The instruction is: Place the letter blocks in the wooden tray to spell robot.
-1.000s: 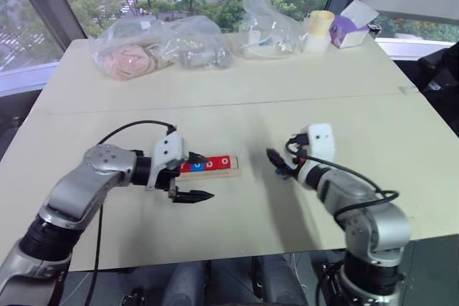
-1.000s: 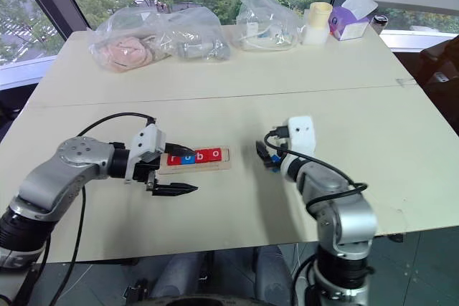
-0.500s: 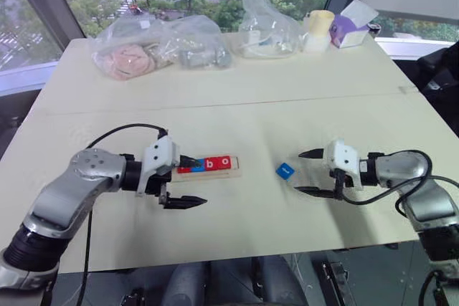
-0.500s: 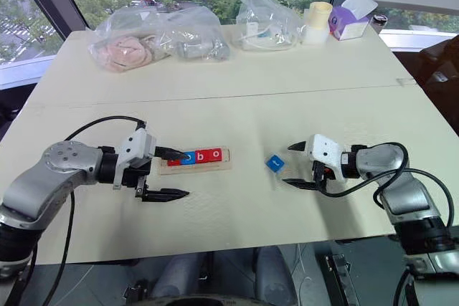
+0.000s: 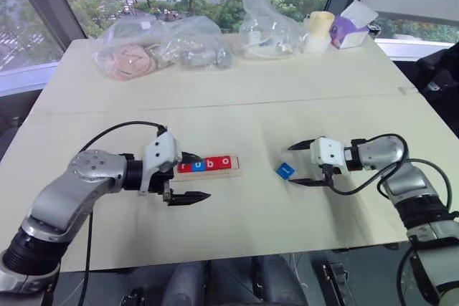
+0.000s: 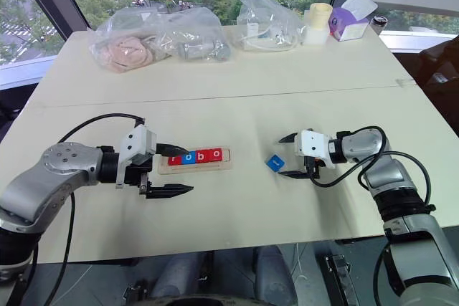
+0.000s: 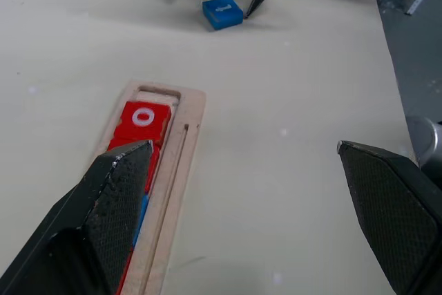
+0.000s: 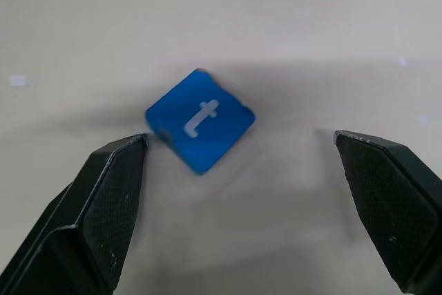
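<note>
The right gripper (image 6: 288,155) stands with its two black fingers spread wide, holding nothing, pointing at the blue t block (image 8: 199,120), which lies flat on the table (image 5: 237,234) just ahead of the fingertips; one corner of the block sits close to one finger (image 8: 103,191), though contact cannot be told. To the robot's left of the t block lies the wooden tray (image 5: 231,172), carrying four letter blocks (image 6: 191,156) in a row, red, blue, red, red, with its end slot nearest the t block bare. The left gripper (image 5: 192,176) hangs at the tray's far end from the t block, fingers wide apart and holding nothing. Well beyond the tray, clear plastic bags (image 5: 161,46) sit at the table's far edge.
</note>
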Controlling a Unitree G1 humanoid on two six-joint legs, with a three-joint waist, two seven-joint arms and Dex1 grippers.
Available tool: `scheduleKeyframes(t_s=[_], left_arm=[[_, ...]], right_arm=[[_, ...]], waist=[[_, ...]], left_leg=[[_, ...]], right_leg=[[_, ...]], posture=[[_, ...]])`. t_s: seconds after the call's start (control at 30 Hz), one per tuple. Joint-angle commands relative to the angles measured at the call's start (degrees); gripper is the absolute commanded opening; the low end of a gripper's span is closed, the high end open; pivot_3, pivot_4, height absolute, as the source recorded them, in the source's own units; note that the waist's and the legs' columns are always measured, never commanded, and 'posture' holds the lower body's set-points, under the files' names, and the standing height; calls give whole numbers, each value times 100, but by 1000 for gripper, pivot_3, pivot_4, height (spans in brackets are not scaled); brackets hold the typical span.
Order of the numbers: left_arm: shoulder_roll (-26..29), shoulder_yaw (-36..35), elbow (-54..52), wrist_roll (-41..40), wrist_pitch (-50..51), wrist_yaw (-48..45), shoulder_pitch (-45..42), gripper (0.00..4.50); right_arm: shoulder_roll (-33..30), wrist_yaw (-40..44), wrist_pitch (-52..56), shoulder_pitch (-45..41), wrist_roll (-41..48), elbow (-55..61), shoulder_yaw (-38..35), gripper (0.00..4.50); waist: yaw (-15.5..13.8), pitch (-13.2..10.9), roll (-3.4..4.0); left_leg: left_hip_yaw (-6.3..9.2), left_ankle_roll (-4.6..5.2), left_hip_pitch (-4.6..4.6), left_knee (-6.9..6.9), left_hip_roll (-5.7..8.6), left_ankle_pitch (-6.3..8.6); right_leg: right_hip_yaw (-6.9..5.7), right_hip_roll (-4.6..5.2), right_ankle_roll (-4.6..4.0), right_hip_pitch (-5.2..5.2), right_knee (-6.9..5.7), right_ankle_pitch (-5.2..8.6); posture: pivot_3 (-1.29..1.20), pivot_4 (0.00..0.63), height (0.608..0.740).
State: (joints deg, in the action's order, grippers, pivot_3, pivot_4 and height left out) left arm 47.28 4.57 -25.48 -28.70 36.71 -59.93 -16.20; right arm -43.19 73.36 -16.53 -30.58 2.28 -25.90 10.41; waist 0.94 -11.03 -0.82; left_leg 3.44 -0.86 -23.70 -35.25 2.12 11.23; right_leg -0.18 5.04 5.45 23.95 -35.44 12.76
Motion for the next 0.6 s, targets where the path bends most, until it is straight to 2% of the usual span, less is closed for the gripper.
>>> scheduleKeyframes(t_s=[0.03, 0.27, 0.5, 0.6], left_arm=[[19, -93, -64, 34, -69, 81, -79, 4500], [-27, -46, -108, 16, -40, 128, -100, 4500], [-51, -6, -100, 47, -69, 160, -131, 4500], [-53, -4, -87, 63, -82, 166, -133, 4500]], right_arm=[[170, -150, -121, -145, -182, -218, 102, 4439], [471, -202, 283, -245, -116, -88, 108, 4439], [340, 206, 559, -217, -73, -121, 162, 4439], [244, 489, 1066, -145, 163, 63, 76, 4439]], waist=[[4, 0, 0], [4, 0, 0], [-9, 0, 0], [-29, 0, 0]], left_leg=[[0, 0, 11, 3, 0, 0], [5, -1, 37, 7, -3, 1], [4, -1, 37, 6, -2, 1], [4, -1, 36, 7, -2, 1]], right_leg=[[0, 0, 0, -12, 1, 0], [0, -1, -1, -39, 7, 2], [0, 0, -1, -39, 7, 1], [0, 0, -1, -39, 9, 2]], posture=[[0, 150, 734], [0, 150, 734], [0, 150, 734], [0, 150, 734]])
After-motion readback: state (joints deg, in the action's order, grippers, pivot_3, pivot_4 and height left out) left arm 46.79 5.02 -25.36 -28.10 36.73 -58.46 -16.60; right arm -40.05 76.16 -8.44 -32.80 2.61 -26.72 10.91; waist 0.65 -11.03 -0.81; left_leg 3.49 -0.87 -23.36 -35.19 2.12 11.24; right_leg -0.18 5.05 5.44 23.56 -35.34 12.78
